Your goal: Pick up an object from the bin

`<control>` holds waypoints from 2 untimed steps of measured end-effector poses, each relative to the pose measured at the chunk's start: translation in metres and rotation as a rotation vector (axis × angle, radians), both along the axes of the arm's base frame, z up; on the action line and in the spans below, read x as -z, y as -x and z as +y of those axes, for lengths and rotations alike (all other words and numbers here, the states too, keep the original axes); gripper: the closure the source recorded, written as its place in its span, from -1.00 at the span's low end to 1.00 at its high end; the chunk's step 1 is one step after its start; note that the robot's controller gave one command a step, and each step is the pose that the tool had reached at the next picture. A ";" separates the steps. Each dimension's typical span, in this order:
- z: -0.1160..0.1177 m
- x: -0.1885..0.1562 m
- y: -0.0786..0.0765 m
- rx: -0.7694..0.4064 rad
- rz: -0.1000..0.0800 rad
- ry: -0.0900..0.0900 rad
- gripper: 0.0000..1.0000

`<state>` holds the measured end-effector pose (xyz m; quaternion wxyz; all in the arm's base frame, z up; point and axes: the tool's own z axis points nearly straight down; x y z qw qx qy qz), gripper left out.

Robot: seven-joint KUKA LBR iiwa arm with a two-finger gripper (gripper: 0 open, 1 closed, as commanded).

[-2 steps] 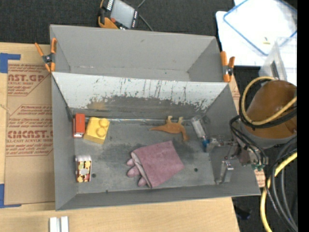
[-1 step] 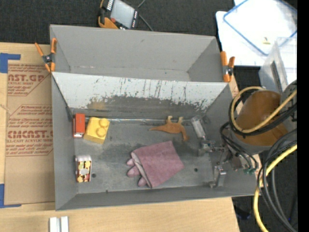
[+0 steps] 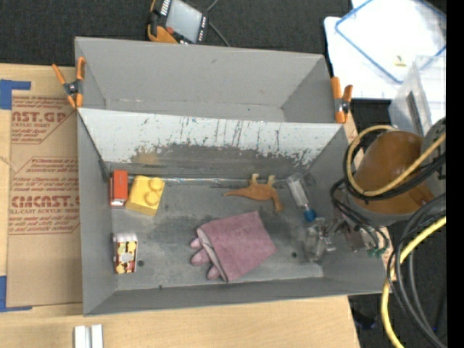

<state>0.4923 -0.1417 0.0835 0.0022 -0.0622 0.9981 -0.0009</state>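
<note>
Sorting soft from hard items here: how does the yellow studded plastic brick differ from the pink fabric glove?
The yellow studded plastic brick is a compact, hard-edged block; the pink fabric glove lies limp and flat. The glove covers far more floor than the brick. The brick sits far left; the glove lies mid-floor, nearer the gripper. Both rest on the bin floor, apart from the gripper.

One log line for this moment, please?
gripper: low at right end of bin | nearest: blue-tipped clear tube, pink glove | held: nothing seen

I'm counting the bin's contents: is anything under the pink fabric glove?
Nothing pokes out from beneath the pink fabric glove; grey metal bin floor shows all round it. Anything directly underneath is covered.
</note>
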 end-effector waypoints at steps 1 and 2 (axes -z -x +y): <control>0.000 0.000 0.000 0.000 0.000 0.000 1.00; -0.007 -0.028 0.003 -0.014 -0.002 0.000 1.00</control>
